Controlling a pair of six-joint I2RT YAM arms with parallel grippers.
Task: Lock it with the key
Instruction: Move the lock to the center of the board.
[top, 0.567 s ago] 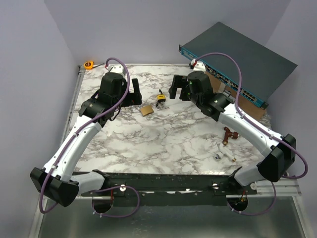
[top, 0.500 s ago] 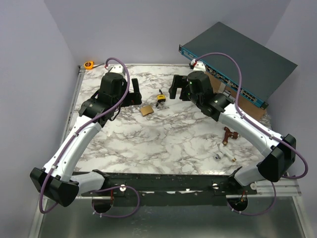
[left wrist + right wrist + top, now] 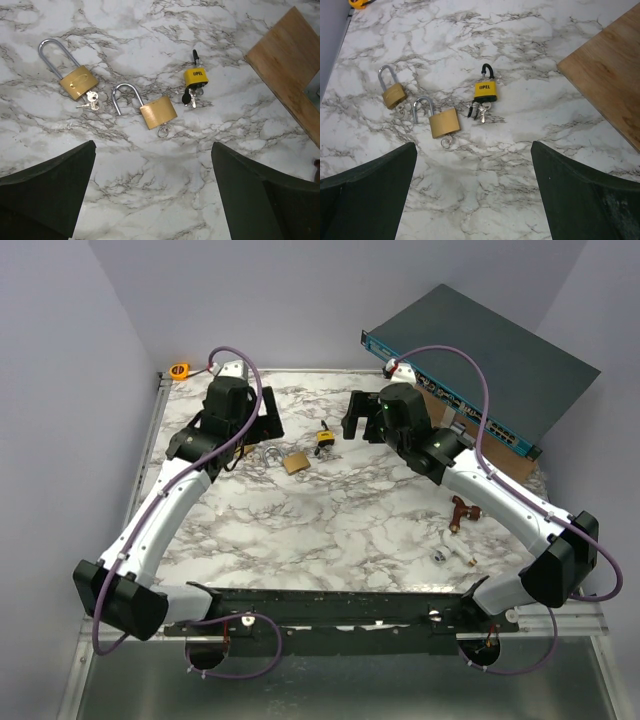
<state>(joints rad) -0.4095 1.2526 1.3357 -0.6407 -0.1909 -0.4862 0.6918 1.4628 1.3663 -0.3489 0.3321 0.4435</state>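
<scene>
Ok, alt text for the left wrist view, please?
Three padlocks with keys lie on the marble table: long-shackled brass padlock left, squat brass padlock centre, yellow padlock right. The open left fingers frame the bottom corners; a wooden board sits upper right.

Glossy yellow plastic jackets the yellow padlock (image 3: 195, 77); its shackle is coated matt black, w/ bright metal keys (image 3: 191, 96) at its base. Left of it, the short-shackle padlock (image 3: 157, 112) & long-shackle padlock (image 3: 79, 83) show brushed brass-look bodies and polished silvery steel-look shackles. All lie on a smooth tabletop (image 3: 150, 175), grey-white marble pattern, slight sheen. Right of the yellow padlock: a wood board (image 3: 290, 70), fine grain, matt. Left gripper (image 3: 152, 144) fingers (image 3: 50, 190): matt black plastic. Far right: rack unit (image 3: 500, 360), dark matt painted metal.
</scene>
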